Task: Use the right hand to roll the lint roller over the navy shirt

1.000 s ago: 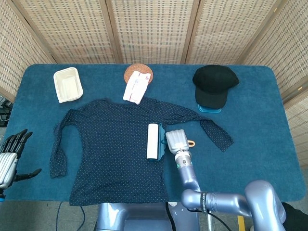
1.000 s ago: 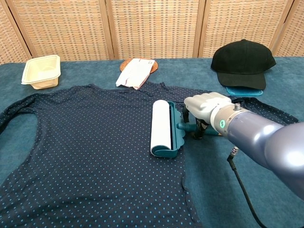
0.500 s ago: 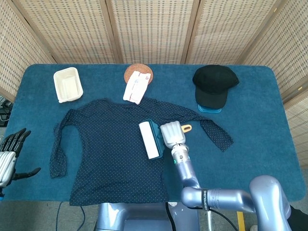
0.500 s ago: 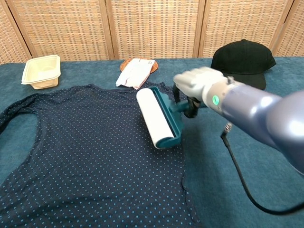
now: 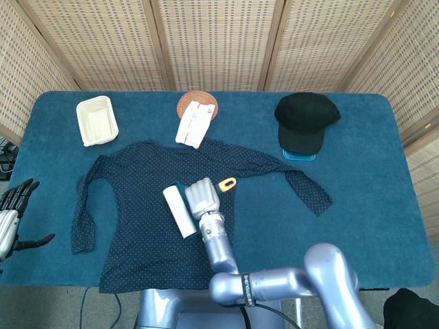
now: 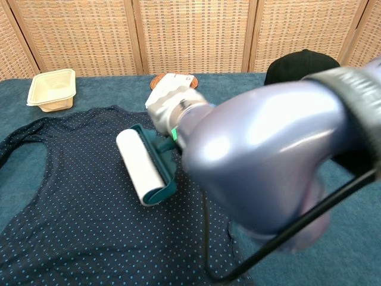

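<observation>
Gripping the lint roller (image 5: 180,210) by its handle, the right hand (image 5: 203,197) is hanging over the middle of the navy shirt (image 5: 137,226), its fingers clamped round the teal stem while the orange handle end (image 5: 227,184) is sticking out past them on the far side. The white drum is lying just beyond the fingertips toward the robot's left, tilted a little across the chest panel of the shirt and apparently resting on the cloth, though the chest view is not making contact certain.

The roller is looking light and rigid, a plastic frame with a sticky paper drum, so the handle is the only sensible place to hold it; touching the drum would foul the adhesive. The shirt is thin, soft fabric lying loose on the blue table (image 5: 370,205), and I am judging that it will bunch or lift with the sticky drum if pressed hard.

Well beyond the fingers, at the far edge of the shirt, a folded white packet (image 5: 193,124) is lying on a round woven coaster (image 5: 188,102); a cream tray (image 5: 96,120) is sitting far off to the left and a black cap (image 5: 305,120) far to the right. None of these is blocking a stroke. The left hand (image 5: 12,216) is waiting at the table's left edge, fingers apart and holding nothing.
</observation>
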`<state>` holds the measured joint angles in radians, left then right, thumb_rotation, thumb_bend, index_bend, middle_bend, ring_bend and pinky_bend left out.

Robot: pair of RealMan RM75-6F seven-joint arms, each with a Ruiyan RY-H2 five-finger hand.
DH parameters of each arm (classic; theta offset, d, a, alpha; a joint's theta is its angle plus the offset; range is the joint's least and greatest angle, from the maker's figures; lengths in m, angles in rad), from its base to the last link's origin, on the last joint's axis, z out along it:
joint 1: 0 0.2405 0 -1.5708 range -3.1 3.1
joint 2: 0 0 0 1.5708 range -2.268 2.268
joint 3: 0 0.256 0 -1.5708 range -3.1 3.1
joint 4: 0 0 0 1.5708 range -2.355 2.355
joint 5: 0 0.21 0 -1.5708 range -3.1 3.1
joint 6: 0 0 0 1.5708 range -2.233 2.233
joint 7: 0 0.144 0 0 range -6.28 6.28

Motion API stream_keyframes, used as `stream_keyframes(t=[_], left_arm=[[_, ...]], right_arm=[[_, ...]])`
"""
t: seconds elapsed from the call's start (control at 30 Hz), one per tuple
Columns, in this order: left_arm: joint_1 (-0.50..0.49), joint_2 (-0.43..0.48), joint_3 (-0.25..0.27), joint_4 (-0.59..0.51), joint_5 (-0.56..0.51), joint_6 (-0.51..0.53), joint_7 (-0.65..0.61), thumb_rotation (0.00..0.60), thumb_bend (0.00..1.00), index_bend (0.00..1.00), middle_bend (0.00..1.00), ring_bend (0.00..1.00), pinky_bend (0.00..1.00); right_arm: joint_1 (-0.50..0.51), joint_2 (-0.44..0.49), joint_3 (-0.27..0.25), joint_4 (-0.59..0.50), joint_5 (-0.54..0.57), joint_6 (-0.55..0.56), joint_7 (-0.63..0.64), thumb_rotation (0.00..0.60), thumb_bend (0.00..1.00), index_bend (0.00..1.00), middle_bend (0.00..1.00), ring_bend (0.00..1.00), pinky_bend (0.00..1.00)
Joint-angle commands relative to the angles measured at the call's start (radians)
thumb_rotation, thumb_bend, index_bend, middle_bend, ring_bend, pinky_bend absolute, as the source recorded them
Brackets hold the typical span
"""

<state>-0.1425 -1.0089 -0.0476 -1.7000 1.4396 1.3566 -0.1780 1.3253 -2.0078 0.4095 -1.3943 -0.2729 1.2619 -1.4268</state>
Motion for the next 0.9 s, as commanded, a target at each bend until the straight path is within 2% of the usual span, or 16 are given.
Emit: stream_keyframes(t=[0.03,0.2,0.4,0.57,0.77,0.9], left_arm=[[0.0,0.0,0.001,-0.001,-0.001,0.0,0.002,0.6,0.0,0.0,0.0,0.0,0.0],[0.001,-0.002,0.001,-0.004,-0.003,0.002,0.01,0.6,0.0,0.0,0.0,0.0,0.0],[0.002,-0.002,0.002,-0.007,-0.001,0.005,0.017,0.6,0.0,0.0,0.0,0.0,0.0],[0.003,-0.005,0.005,-0.009,0.005,0.01,0.025,0.6,0.0,0.0,0.0,0.0,0.0],[0.003,-0.009,0.008,-0.014,0.009,0.011,0.041,0.6,0.0,0.0,0.0,0.0,0.0],[0.001,-0.014,0.01,-0.018,0.011,0.008,0.056,0.6,0.0,0.0,0.0,0.0,0.0]], right_arm=[[0.031,-0.044,0.0,0.04,0.006,-0.009,-0.022,0.6,0.85,0.72,1.0,1.0,1.0],[0.047,-0.076,-0.009,0.068,-0.006,-0.008,-0.027,0.6,0.85,0.73,1.0,1.0,1.0],[0.015,-0.085,-0.114,0.111,-0.087,0.008,-0.025,0.6,0.85,0.73,1.0,1.0,1.0],[-0.043,-0.044,-0.21,0.139,-0.157,0.026,-0.032,0.6,0.85,0.73,1.0,1.0,1.0],[-0.113,0.033,-0.251,0.154,-0.188,0.037,-0.026,0.6,0.85,0.73,1.0,1.0,1.0],[-0.147,0.077,-0.249,0.161,-0.188,0.036,-0.026,0.6,0.85,0.73,1.0,1.0,1.0]])
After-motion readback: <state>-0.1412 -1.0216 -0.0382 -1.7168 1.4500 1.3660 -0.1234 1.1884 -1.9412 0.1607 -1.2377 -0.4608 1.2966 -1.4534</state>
